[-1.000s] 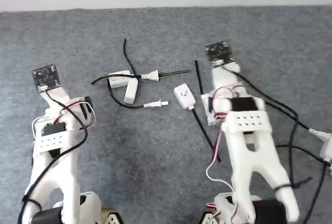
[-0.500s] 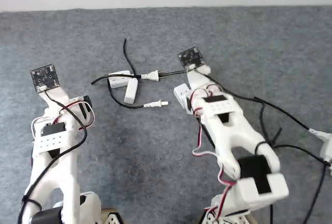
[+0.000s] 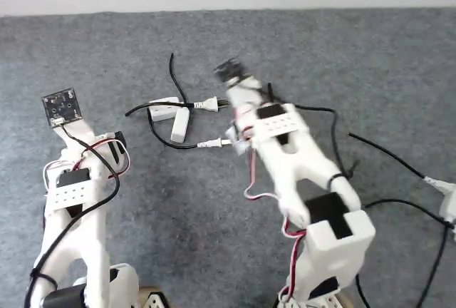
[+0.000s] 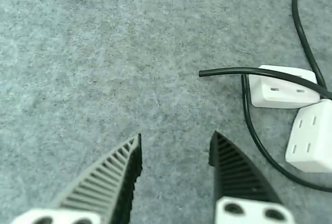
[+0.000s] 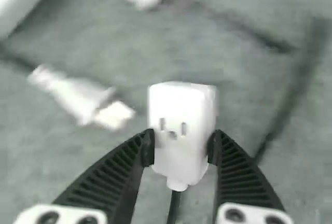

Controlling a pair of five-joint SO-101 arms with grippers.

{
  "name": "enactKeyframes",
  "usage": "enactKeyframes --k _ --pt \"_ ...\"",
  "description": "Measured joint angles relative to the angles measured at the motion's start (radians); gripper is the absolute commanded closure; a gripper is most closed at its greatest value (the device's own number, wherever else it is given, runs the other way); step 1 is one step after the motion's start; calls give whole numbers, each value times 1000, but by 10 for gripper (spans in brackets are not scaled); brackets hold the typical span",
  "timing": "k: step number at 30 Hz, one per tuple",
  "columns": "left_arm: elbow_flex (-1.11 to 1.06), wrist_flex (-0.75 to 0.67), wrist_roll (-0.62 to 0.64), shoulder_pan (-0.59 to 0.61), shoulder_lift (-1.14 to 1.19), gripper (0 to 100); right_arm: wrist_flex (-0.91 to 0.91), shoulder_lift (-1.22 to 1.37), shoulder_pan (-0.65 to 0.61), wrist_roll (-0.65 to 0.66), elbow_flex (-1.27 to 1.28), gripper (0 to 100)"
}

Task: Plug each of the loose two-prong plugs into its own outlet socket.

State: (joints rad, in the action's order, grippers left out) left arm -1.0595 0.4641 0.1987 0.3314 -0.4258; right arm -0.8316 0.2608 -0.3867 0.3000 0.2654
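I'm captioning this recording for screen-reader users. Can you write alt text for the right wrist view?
The right end effector grips a white outlet socket between its black ribbed fingers, with the socket's two slots facing the camera. A white two-prong plug lies close beside it on the grey carpet, and a black cord trails past.

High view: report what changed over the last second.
The right end effector swung left, took hold of the white outlet socket and carried it to the nearer two-prong plug. The left arm, the other two sockets and the farther plug stayed put.
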Motion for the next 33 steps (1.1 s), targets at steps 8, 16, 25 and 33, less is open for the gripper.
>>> enactKeyframes --k 8,16,25,33 --pt "0 0 0 0 0 797 -44 -84 -81 21 89 827" --pt "0 0 0 0 0 797 15 -405 -190 28 379 955" --pt "0 0 0 0 0 797 -6 -899 -305 112 744 945" --pt "0 0 0 0 0 797 92 -1172 -141 5 836 945"
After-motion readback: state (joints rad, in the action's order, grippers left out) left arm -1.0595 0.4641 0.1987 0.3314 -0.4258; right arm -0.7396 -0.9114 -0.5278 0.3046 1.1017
